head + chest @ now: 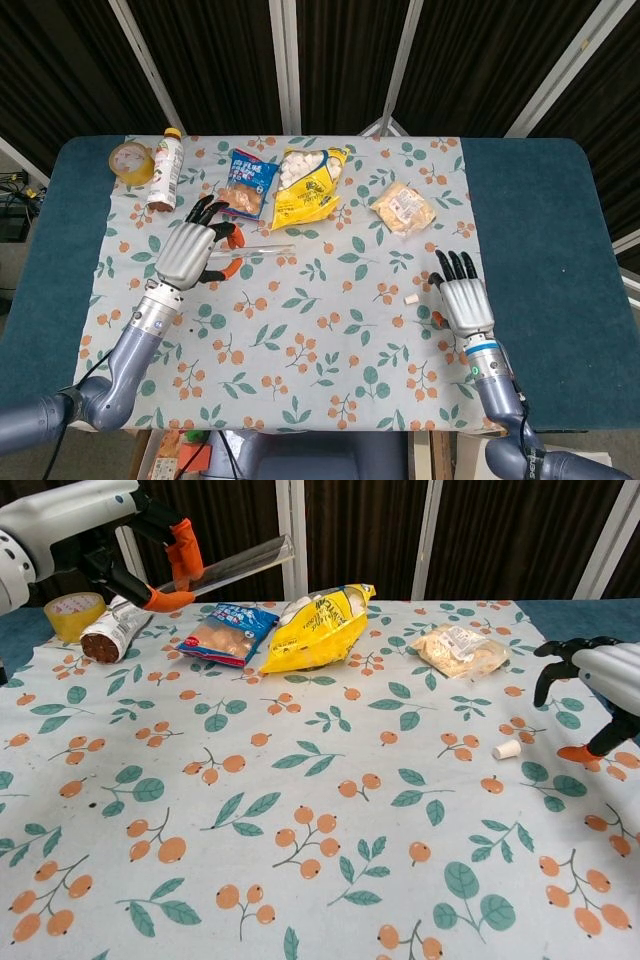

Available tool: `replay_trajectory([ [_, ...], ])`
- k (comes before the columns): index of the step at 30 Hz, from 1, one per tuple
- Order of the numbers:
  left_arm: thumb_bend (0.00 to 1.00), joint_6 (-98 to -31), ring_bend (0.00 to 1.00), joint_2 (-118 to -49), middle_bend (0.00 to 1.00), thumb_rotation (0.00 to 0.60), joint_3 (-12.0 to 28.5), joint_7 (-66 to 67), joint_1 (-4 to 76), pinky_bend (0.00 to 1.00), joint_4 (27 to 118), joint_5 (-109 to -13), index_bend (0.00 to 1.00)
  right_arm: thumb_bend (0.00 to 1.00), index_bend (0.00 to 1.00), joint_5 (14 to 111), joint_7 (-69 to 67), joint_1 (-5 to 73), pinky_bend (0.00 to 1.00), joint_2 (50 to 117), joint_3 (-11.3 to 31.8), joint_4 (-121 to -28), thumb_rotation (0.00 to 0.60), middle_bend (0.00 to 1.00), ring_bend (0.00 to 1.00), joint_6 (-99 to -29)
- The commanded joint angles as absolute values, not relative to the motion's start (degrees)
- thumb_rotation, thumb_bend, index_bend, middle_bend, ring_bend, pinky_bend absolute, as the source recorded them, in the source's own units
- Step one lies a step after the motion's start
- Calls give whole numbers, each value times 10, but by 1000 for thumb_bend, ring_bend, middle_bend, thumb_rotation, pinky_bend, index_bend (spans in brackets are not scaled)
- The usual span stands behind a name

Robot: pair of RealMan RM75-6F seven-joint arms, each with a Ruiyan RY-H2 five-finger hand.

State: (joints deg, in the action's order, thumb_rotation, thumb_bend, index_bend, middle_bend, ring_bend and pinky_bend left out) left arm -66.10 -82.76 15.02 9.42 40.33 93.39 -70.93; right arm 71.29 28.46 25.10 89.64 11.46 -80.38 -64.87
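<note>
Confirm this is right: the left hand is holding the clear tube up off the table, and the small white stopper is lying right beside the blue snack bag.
Not quite. The left hand does hold the clear tube up, but the chest view shows the small white stopper lying near the right hand, far from the blue snack bag.
</note>
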Motion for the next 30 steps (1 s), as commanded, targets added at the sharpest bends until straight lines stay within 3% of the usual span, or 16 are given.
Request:
replay_trajectory([
  [1, 768, -662, 138, -826, 646, 600, 149, 94, 402, 0, 937, -710, 653, 246, 428, 722, 282, 266, 0, 900, 110, -778, 600, 112, 0, -631],
  [30, 770, -667, 138, -839, 646, 600, 146, 110, 399, 0, 935, -702, 658, 277, 504, 731, 235, 305, 0, 946, 93, -690, 600, 141, 9, -605],
])
